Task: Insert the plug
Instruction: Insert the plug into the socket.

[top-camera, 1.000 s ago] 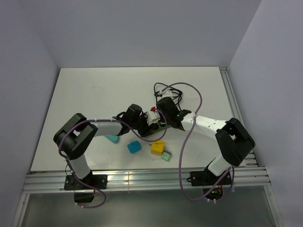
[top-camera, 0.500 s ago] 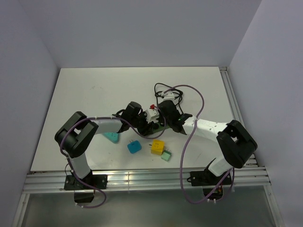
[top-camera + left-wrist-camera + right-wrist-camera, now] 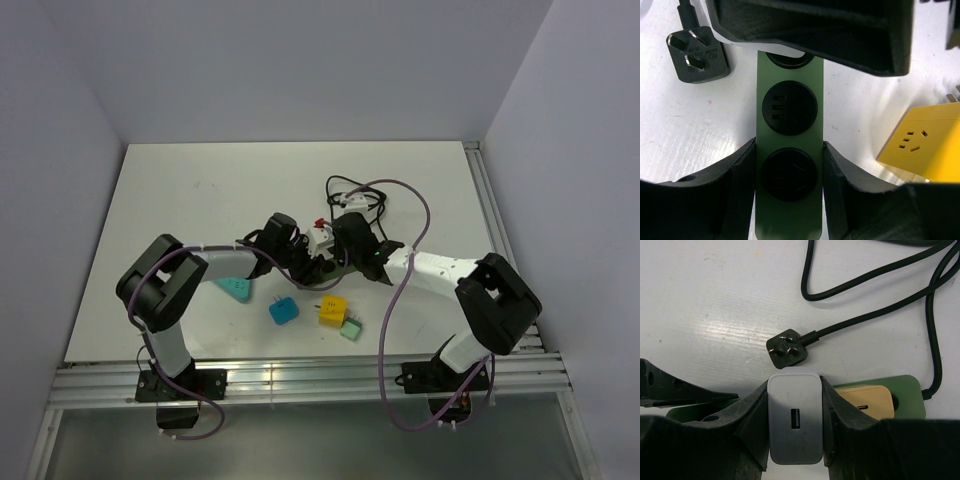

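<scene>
Right end effector (image 3: 794,407) w/ white charger (image 3: 794,432) at green strip (image 3: 907,390).

A white table (image 3: 200,200) stands boxed in by a back wall (image 3: 300,70), a left wall (image 3: 50,200) and a right wall (image 3: 580,150), all plain pale lavender. Metal rails (image 3: 300,378) line its near and right edges. Soft, even light falls across the matte tabletop.

White table (image 3: 180,200): green strip (image 3: 790,135), yellow adapter (image 3: 333,311)
</scene>
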Robot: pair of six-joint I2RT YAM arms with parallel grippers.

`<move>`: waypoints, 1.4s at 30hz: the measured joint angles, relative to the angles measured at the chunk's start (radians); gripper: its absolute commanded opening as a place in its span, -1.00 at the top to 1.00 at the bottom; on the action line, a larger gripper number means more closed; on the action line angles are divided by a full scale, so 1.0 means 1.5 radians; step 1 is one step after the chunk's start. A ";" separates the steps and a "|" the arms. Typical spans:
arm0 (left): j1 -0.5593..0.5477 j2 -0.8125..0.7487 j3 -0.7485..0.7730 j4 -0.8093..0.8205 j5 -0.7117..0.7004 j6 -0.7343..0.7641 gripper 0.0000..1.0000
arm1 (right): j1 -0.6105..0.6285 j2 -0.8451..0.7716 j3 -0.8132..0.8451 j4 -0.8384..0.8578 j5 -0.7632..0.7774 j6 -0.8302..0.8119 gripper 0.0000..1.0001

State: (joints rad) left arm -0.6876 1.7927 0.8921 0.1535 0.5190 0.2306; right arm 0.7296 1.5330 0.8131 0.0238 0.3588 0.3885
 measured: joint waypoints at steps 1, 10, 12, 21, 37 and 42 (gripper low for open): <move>0.000 -0.001 -0.001 0.002 -0.001 -0.002 0.99 | 0.000 0.003 0.003 -0.001 0.002 0.000 1.00; -0.005 -0.029 -0.055 0.062 -0.028 -0.005 0.99 | 0.007 0.032 0.038 -0.029 0.005 0.001 1.00; -0.005 -0.029 -0.055 0.062 -0.028 -0.005 0.99 | 0.007 0.033 0.039 -0.030 0.005 0.001 1.00; -0.002 -0.017 -0.025 0.018 -0.018 -0.004 0.99 | 0.009 0.013 -0.003 0.022 0.010 0.009 1.00; -0.049 -0.054 -0.078 0.070 -0.124 0.013 0.99 | 0.013 0.048 0.060 -0.056 0.006 0.002 1.00; -0.063 -0.064 -0.091 0.080 -0.155 0.011 0.99 | 0.013 0.063 0.079 -0.071 -0.004 -0.010 1.00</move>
State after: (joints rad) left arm -0.7818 1.6966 0.7559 0.2729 0.2859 0.2474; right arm 0.7490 1.6268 0.9310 -0.0826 0.3527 0.3729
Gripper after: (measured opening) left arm 0.525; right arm 0.438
